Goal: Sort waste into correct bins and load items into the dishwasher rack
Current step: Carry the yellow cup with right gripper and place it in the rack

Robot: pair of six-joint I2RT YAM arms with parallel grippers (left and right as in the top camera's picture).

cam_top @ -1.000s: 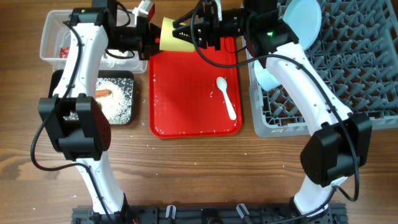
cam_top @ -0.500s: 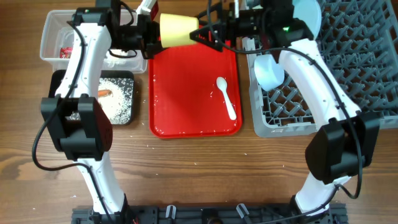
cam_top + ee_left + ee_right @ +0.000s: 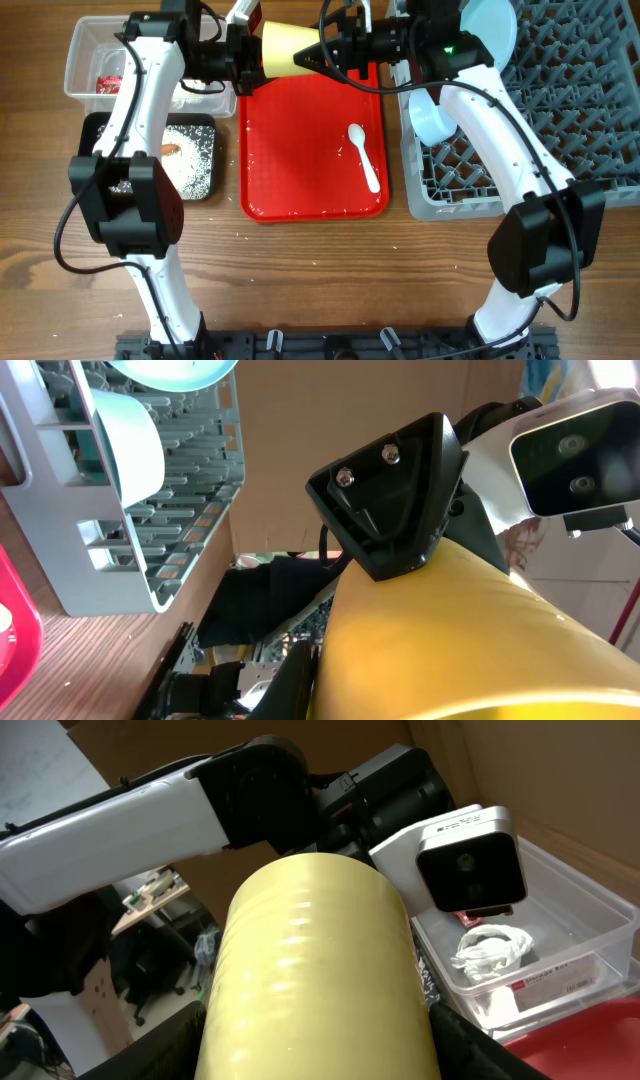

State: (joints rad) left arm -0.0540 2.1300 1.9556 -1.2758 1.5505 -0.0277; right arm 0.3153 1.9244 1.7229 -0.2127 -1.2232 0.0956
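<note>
The small yellow cup (image 3: 288,46) hangs on its side above the far edge of the red tray, between both grippers. My left gripper (image 3: 250,55) grips its wide end; the cup fills the lower right of the left wrist view (image 3: 470,650). My right gripper (image 3: 322,50) is closed round its other end, fingers against both sides of the cup (image 3: 320,980). The white spoon (image 3: 365,157) lies on the tray. The light-blue plate (image 3: 490,30) and a pale bowl (image 3: 432,118) stand in the grey rack (image 3: 560,120).
The red tray (image 3: 300,195) sits mid-table. The clear tub (image 3: 85,45) at far left holds the red wrapper (image 3: 108,80) and the tissue (image 3: 490,948). The black bin (image 3: 195,165) holds rice and the carrot piece (image 3: 167,150). The rack also shows in the left wrist view (image 3: 150,530).
The cup has barely moved. The right gripper's fingers have opened wider on the cup.
</note>
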